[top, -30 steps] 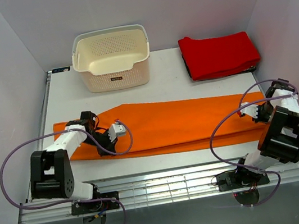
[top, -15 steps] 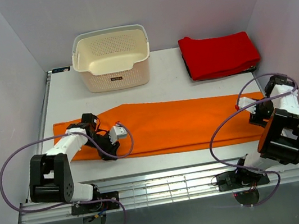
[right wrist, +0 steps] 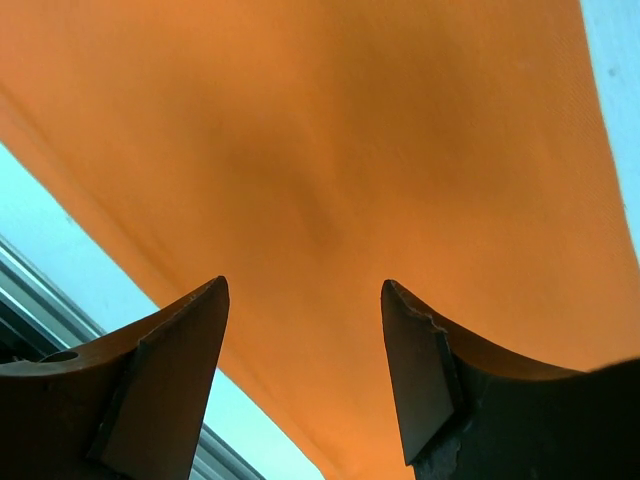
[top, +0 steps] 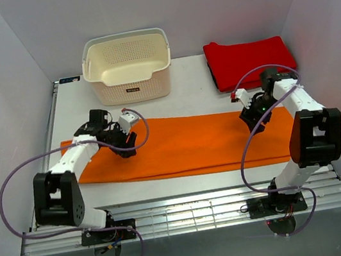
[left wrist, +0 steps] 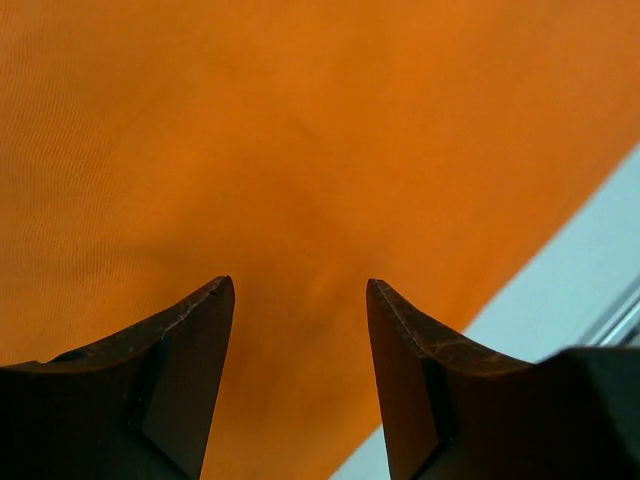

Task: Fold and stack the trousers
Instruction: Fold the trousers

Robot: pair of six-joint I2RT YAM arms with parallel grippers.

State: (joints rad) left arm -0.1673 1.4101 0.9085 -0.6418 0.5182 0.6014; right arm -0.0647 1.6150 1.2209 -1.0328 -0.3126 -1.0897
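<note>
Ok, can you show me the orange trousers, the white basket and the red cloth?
orange trousers [top: 192, 144], top view, middle of the flat cloth.
white basket [top: 132, 90], top view, its front wall.
red cloth [top: 247, 60], top view, middle of the folded pile.

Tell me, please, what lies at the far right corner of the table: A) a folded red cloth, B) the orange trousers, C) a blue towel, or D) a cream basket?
A: the folded red cloth lies there, the cream basket stands further left, and the orange trousers stretch across the nearer part of the table.
</note>
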